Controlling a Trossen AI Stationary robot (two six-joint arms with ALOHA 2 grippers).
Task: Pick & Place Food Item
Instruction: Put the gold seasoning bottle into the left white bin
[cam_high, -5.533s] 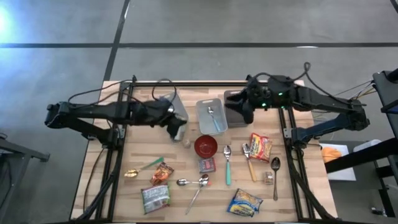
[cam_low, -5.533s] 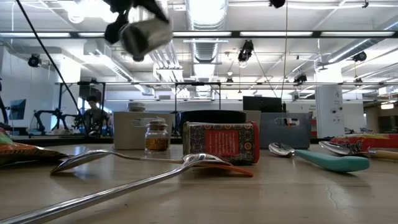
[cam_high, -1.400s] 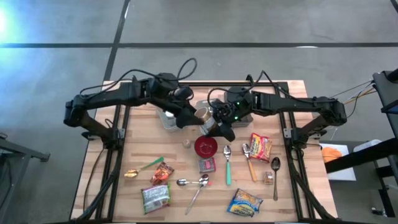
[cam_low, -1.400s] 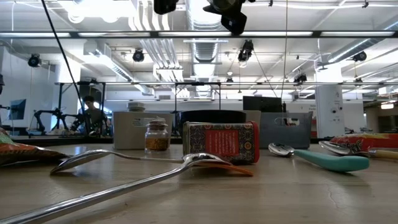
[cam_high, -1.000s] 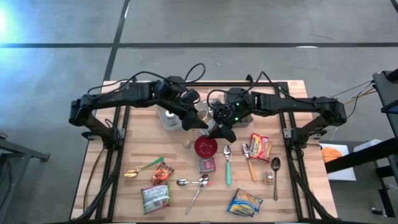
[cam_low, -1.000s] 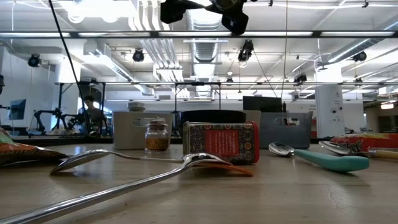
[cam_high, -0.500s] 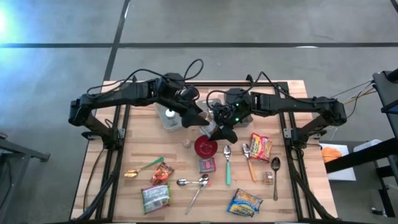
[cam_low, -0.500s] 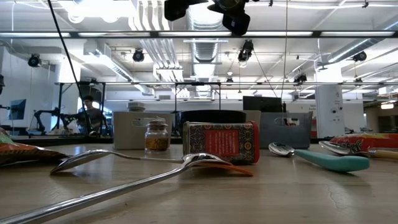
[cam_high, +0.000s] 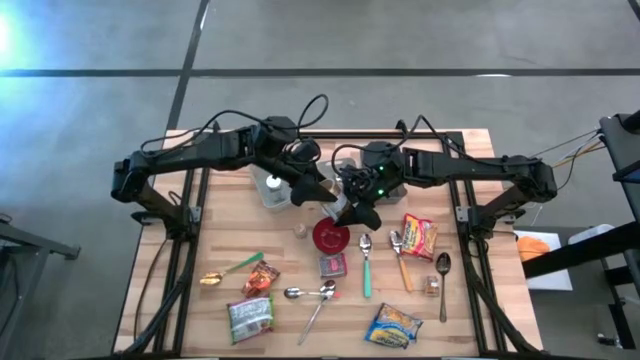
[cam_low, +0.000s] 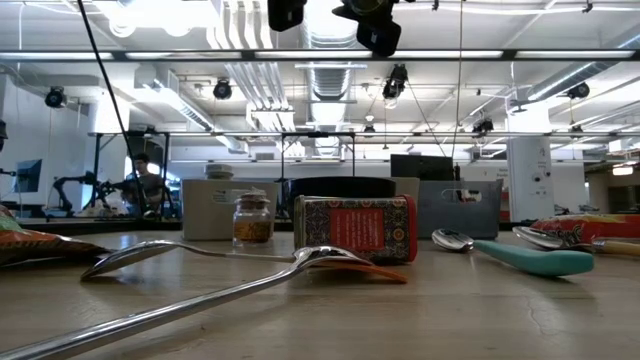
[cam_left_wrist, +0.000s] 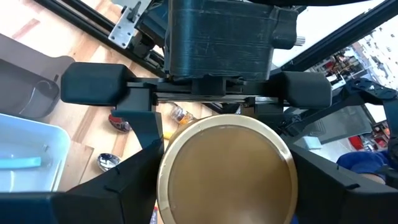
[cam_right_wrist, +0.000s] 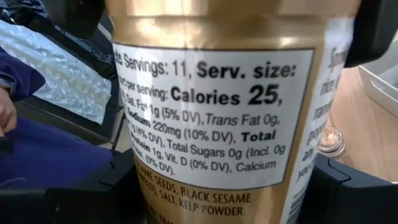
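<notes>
- On the wooden tabletop (cam_low: 480, 310) nearest us, we saw a long metal spoon (cam_low: 200, 285) lying flat, a teal-handled spoon (cam_low: 530, 260) to one side, and a red patterned tin (cam_low: 355, 230) standing behind them beside a small glass spice jar (cam_low: 252, 218).
- Above the red bowl (cam_high: 331, 236), near the tabletop's middle, the gold jar (cam_right_wrist: 217, 106) hung in the air between both arms.
- The right gripper (cam_high: 347, 203) was clamped on the jar's body; the left gripper (cam_high: 322, 192) had its fingers apart on either side of the jar's round gold end (cam_left_wrist: 225, 168), and we could not tell whether they touched it.
- The jar's long axis was tilted, running from one gripper toward the other.
- Its label read "Servings: 11, Serv. size:", "Calories 25", "Trans Fat 0g", "Total Sugars 0g", "SEEDS, BLACK SESAME" and "SALT, KELP POWDER".
- Beyond the tabletop we saw a large hall with ceiling lights, ducts and a seated person (cam_low: 148, 182).
</notes>
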